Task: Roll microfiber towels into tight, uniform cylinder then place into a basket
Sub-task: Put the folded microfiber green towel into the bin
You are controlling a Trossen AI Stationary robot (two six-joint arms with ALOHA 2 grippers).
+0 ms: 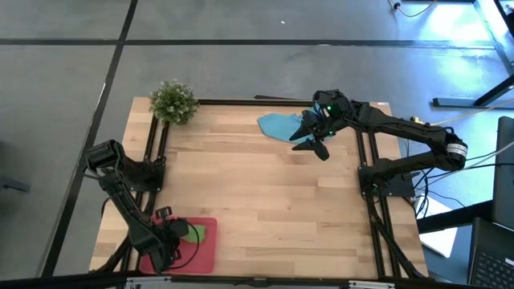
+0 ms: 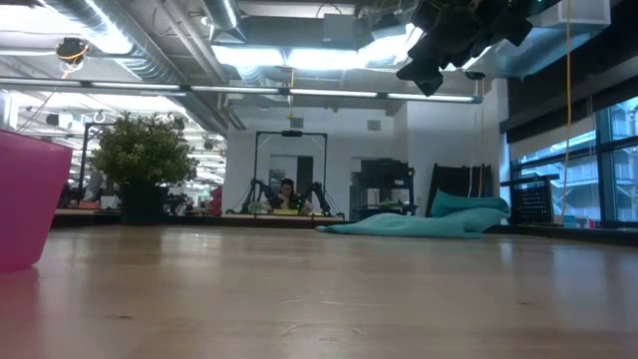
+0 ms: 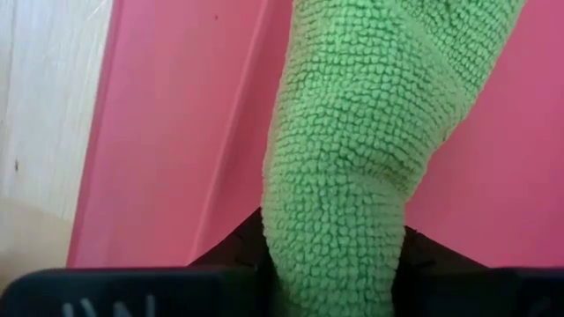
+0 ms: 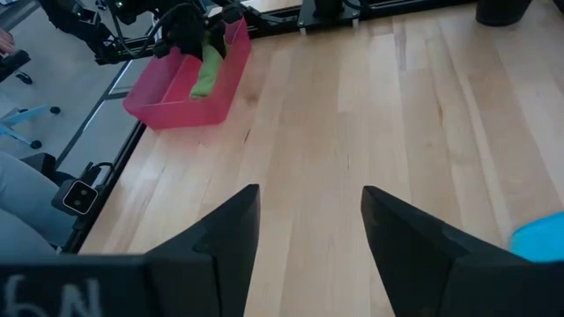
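Readable markings: almost none.
Only pale, partly cut-off characters along the right hand [image 4: 308,233] housing edge; illegible.

A rolled lime green microfiber towel [image 3: 352,150] lies inside the shallow pinkish-red plastic basket [image 1: 206,249] at the counter's near left corner; a crumpled light blue microfiber towel [image 1: 279,125] rests at the far edge.
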